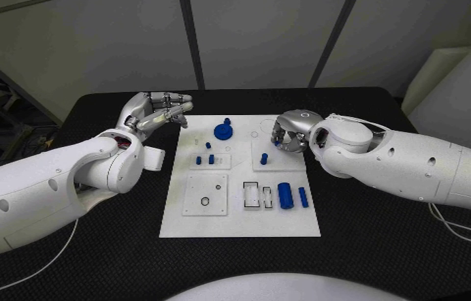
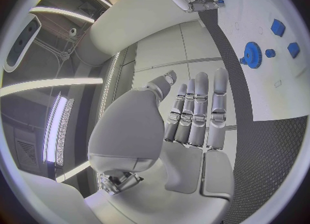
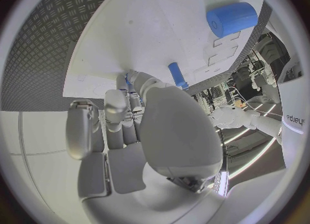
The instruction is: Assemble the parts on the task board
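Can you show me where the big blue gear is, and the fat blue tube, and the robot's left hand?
blue gear [image 1: 222,132]: head view, on the middle of its round face.
fat blue tube [image 1: 286,196]: head view, on the middle of its side.
left hand [image 1: 155,114]: head view, on the middle of the hand.

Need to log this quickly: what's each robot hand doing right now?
Left robot hand: open, fingers extended, holding nothing.
Right robot hand: fingers curled over the task board; whether it holds anything cannot be told.

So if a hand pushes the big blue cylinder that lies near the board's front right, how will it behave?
The blue cylinder lies on its side on the task board, so a sideways push would probably roll it. It looks rigid and smooth, likely plastic, so fingers may slip. It seems light for its size.
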Controlling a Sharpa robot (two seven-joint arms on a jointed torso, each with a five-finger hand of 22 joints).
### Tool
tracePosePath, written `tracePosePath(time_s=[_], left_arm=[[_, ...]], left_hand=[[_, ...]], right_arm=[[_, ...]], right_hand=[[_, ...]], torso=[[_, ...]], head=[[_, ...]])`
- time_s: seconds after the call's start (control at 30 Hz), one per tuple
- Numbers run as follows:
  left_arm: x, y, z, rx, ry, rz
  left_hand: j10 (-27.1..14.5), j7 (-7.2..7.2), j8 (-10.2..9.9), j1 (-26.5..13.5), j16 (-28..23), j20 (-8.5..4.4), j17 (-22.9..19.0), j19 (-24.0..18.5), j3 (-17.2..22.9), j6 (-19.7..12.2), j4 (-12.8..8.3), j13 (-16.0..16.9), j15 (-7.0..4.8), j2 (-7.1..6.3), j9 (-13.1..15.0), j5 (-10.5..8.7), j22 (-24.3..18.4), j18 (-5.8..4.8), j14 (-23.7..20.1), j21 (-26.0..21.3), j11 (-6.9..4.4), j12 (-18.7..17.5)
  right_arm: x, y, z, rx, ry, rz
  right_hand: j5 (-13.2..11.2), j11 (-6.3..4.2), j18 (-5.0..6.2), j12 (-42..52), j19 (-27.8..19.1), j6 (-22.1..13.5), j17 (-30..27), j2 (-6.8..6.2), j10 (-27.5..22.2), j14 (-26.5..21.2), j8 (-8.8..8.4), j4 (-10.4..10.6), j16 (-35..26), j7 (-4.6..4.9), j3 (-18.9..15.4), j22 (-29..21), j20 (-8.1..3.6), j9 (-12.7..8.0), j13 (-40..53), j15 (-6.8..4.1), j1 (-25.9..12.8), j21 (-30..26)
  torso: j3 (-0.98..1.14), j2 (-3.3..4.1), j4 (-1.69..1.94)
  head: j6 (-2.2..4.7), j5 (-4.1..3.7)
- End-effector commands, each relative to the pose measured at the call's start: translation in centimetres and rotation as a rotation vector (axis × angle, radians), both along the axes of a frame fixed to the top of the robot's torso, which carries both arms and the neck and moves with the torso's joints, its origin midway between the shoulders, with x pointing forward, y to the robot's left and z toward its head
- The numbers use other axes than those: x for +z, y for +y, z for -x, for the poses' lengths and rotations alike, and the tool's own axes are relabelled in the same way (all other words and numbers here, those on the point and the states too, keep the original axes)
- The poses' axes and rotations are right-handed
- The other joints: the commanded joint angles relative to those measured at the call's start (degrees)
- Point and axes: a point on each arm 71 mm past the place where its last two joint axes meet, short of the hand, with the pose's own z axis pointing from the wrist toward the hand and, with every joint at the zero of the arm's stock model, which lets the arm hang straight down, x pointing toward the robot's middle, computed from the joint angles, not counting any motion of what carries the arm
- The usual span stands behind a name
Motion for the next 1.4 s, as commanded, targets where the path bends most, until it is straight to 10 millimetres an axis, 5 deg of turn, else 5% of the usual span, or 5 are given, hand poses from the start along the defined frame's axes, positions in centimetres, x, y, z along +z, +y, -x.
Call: tracePosePath(time_s=[0.03,0.83,1.03,1.4], left_arm=[[0.1,0.0,-0.1,0.012,0.0,0.001],[-0.2,0.1,-0.3,0.023,0.019,0.014],[-0.3,0.1,-0.3,0.026,0.022,0.018],[-0.5,-0.5,-0.5,0.016,0.026,0.025]], left_hand=[[-0.45,0.37,0.17,0.06,-0.38,0.03,-0.1,-0.04,-0.23,-0.17,0.13,0.01,0.19,0.5,-0.08,-0.05,-0.05,-1.49,-0.35,-0.31,0.02,0.3],[-2.13,0.92,-0.02,0.55,-1.44,0.24,-0.93,-0.16,0.03,-1.26,-0.06,-0.46,0.53,1.38,-0.53,0.05,-1.1,-1.49,-1.11,-1.49,0.47,0.96],[-2.29,0.97,-0.01,0.64,-1.63,0.26,-1.06,-0.23,0.09,-1.35,-0.14,-0.54,0.57,1.42,-0.57,0.04,-1.22,-1.5,-1.24,-1.64,0.53,1.05],[-2.49,1.03,-0.01,0.67,-1.83,0.3,-1.21,-0.31,0.11,-1.48,-0.19,-0.64,0.64,1.43,-0.62,0.03,-1.36,-1.51,-1.38,-1.81,0.59,1.14]], right_arm=[[-0.6,-0.1,0.1,-0.009,0.025,0.055],[1.8,-0.8,1.7,0.018,-0.157,-0.118],[3.1,-0.9,2.5,0.03,-0.186,-0.177],[4.3,2.9,4.8,0.127,-0.14,-0.271]], right_hand=[[-0.15,-0.02,-1.14,0.12,0.32,0.79,0.12,0.59,0.72,3.02,0.45,-0.59,0.37,-0.06,0.04,2.53,-0.2,0.17,0.16,-0.53,0.08,0.35],[2.08,-0.3,-1.33,-0.64,0.49,1.96,-0.27,0.76,2.14,2.65,0.35,-2.2,0.82,-0.21,1.29,3.69,-0.45,0.65,0.34,-0.89,-1.65,1.25],[2.41,-0.3,-1.33,-0.72,0.5,2.03,-0.27,0.64,2.24,2.62,0.32,-2.35,0.92,-0.18,1.4,3.76,-0.48,0.7,0.36,-0.93,-1.81,1.31],[2.25,-0.28,-1.35,-0.82,0.52,2.21,-0.21,0.59,2.41,2.59,0.32,-2.34,1.11,-0.11,1.39,3.89,-0.53,0.78,0.39,-0.98,-2.25,1.41]], torso=[[-0.04,0.05,0.01],[0.13,-0.07,0.07],[0.0,-0.02,-0.05],[-0.12,-0.03,0.09]], head=[[-0.16,-0.07],[-0.15,-0.33],[-0.01,-0.3],[0.18,0.46]])
